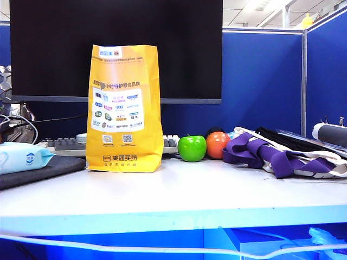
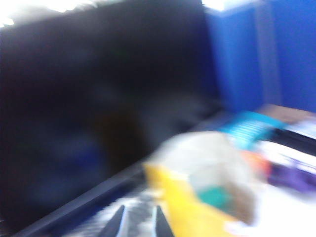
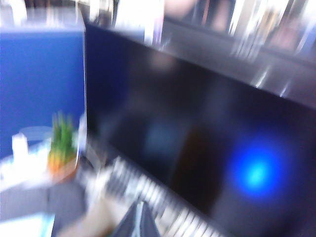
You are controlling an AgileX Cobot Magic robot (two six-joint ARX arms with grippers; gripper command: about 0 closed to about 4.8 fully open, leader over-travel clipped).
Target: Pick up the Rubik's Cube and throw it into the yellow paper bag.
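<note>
The yellow paper bag [image 1: 124,108] stands upright on the white table, left of centre, in front of the monitor. The left wrist view is blurred and shows the bag's open mouth [image 2: 197,173] from above, with a teal patch inside that I cannot identify. My left gripper [image 2: 139,224] is high up, pointing level toward the monitor, its two fingers a little apart with nothing between them. My right gripper [image 3: 139,222] is high up, pointing level toward the monitor, with its fingers pressed together and empty. The Rubik's Cube is out of view. Neither gripper shows in the exterior view.
A green apple [image 1: 192,148] and an orange ball [image 1: 217,144] sit right of the bag. A purple and white cloth [image 1: 271,154] lies at the right. A pack of wipes [image 1: 21,157] on a dark pad is at the left. The big monitor [image 1: 116,49] stands behind.
</note>
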